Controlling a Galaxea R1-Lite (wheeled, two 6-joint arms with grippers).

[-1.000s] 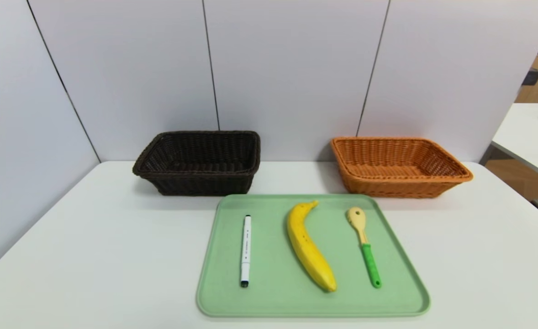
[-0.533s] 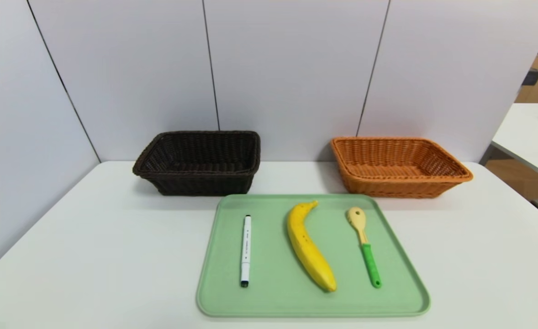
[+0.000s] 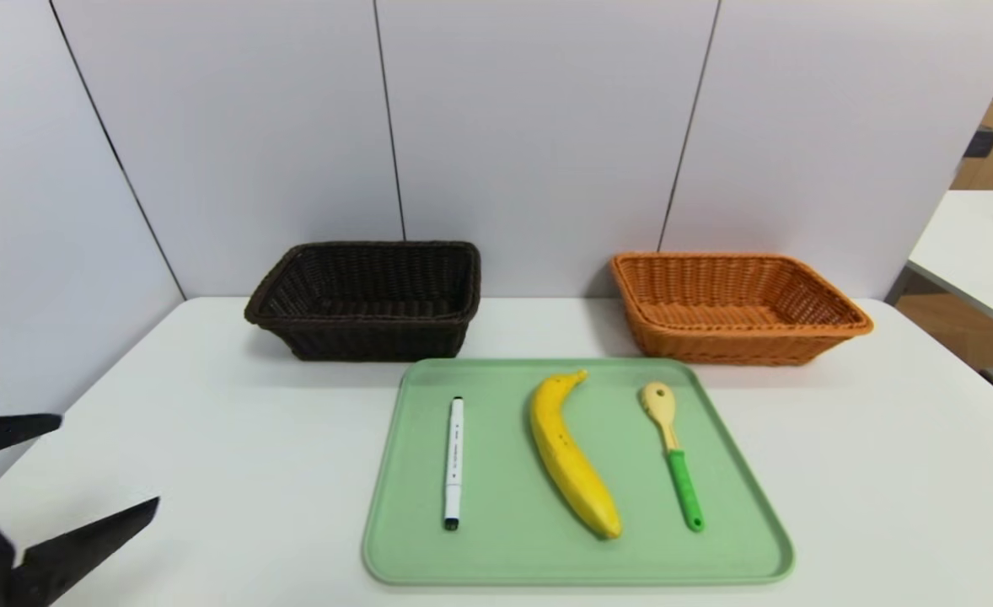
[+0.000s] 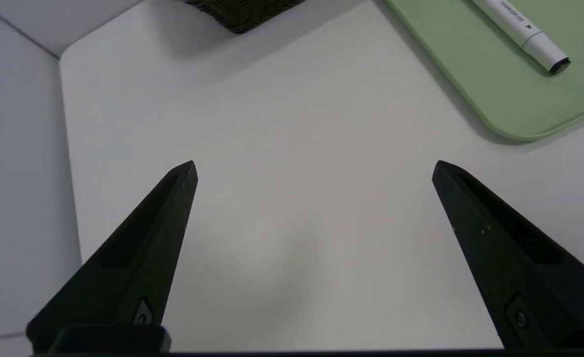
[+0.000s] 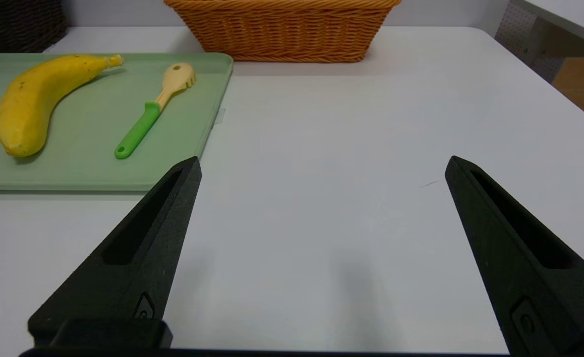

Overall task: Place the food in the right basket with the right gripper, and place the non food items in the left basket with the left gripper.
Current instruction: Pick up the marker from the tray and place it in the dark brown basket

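Observation:
A yellow banana (image 3: 570,455) lies in the middle of the green tray (image 3: 741,539), with a white marker (image 3: 454,462) to its left and a cream-headed, green-handled spoon (image 3: 672,451) to its right. Behind the tray stand the dark brown left basket (image 3: 366,299) and the orange right basket (image 3: 732,308). My left gripper (image 3: 104,459) enters at the lower left of the head view, open and empty over bare table (image 4: 314,163). My right gripper (image 5: 321,166) is open and empty above the table right of the tray; the head view does not show it.
Grey wall panels close off the back and left of the white table (image 3: 210,438). A second white table (image 3: 977,253) stands off to the right, beyond a gap.
My left gripper has come into the head view at the lower left corner. The items on the tray and both baskets have not moved.

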